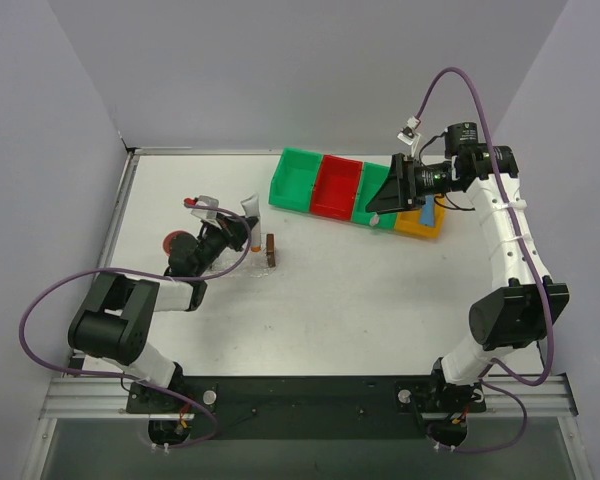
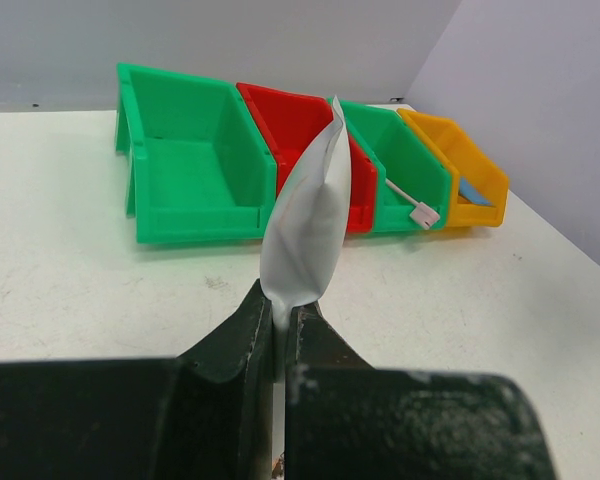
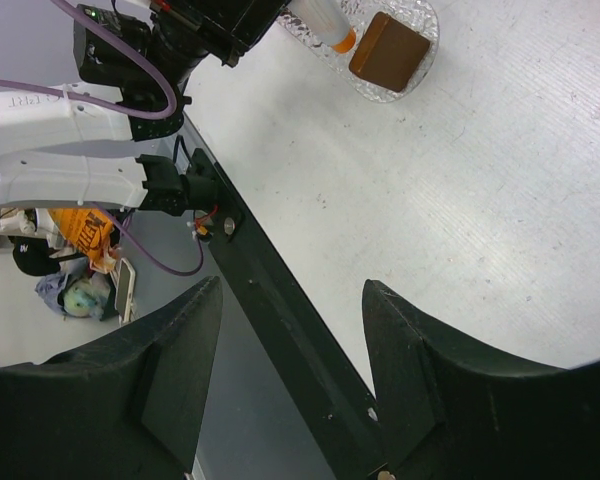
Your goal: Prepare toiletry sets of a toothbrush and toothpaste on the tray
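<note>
**Top view:** the left arm's fingers (image 1: 230,235) hold the pale grey-white wedge-shaped toothpaste tube (image 1: 248,207) upright at the small clear plastic tray (image 1: 258,260). An off-centre release may land it on the white tabletop (image 1: 380,300).

**Left wrist view:** the closed fingers pinch only the tube's middle, so it may slip or swing.

**Right wrist view:** the right arm's fingers (image 3: 170,370) stand apart, empty. If both arms converge on the tray, they risk colliding.
</note>
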### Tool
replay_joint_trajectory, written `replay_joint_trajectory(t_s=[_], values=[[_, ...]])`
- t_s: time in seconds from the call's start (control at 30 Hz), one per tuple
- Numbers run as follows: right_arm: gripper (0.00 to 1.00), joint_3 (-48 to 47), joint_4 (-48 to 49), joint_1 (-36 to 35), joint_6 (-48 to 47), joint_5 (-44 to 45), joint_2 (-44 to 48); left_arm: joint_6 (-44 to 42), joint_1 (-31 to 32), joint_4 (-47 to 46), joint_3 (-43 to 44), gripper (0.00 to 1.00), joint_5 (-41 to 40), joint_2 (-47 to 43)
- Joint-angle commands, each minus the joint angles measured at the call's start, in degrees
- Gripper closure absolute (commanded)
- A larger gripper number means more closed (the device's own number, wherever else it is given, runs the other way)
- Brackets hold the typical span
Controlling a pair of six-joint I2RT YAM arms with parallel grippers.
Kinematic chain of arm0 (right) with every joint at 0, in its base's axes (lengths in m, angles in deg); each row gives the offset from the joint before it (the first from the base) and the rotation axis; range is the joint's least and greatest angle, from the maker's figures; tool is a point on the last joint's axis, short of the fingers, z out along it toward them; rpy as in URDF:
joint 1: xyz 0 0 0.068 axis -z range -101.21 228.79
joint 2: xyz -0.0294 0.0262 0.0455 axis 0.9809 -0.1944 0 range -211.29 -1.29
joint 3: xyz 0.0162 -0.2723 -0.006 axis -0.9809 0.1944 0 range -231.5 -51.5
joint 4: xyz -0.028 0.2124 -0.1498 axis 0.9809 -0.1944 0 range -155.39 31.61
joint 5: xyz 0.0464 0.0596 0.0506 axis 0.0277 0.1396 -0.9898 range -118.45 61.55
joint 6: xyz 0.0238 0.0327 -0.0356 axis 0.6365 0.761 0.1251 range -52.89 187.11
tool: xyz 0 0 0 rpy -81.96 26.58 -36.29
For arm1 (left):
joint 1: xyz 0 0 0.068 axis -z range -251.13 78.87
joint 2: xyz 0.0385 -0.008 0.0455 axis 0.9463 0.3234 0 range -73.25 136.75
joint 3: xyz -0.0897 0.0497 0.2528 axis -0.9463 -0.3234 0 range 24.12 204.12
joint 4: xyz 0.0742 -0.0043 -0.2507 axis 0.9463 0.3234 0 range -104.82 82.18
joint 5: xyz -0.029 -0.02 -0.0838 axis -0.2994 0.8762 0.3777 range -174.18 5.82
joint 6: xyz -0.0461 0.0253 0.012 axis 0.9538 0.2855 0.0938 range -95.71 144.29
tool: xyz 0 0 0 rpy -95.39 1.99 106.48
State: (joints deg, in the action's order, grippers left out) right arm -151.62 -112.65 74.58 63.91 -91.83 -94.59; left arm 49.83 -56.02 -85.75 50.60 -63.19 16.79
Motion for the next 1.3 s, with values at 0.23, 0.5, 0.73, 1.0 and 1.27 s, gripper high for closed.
replay_joint_trajectory(t_s=[0.23,0.5,0.73,1.0,1.27], values=[[0.46,0.4,-0.3,-0.3,-1.5,-1.5,1.5,0.1,0.7,-7.0,0.7,1.00,0.1,1.3],[0.46,0.4,-0.4,-0.3,-1.7,-1.8,1.5,-0.7,0.8,-7.3,0.3,1.00,0.1,1.4],[0.46,0.3,-0.3,-0.4,-1.8,-2.2,1.5,-1.7,0.8,-7.3,-0.1,1.00,0.3,1.3],[0.46,0.3,-0.3,-0.4,-1.8,-2.4,1.5,-2.0,0.7,-7.8,0.2,0.97,0.0,1.5],[0.46,0.1,-0.3,-0.4,-2.0,-2.5,1.5,-2.6,0.4,-8.4,-0.6,0.98,-0.2,1.5]])
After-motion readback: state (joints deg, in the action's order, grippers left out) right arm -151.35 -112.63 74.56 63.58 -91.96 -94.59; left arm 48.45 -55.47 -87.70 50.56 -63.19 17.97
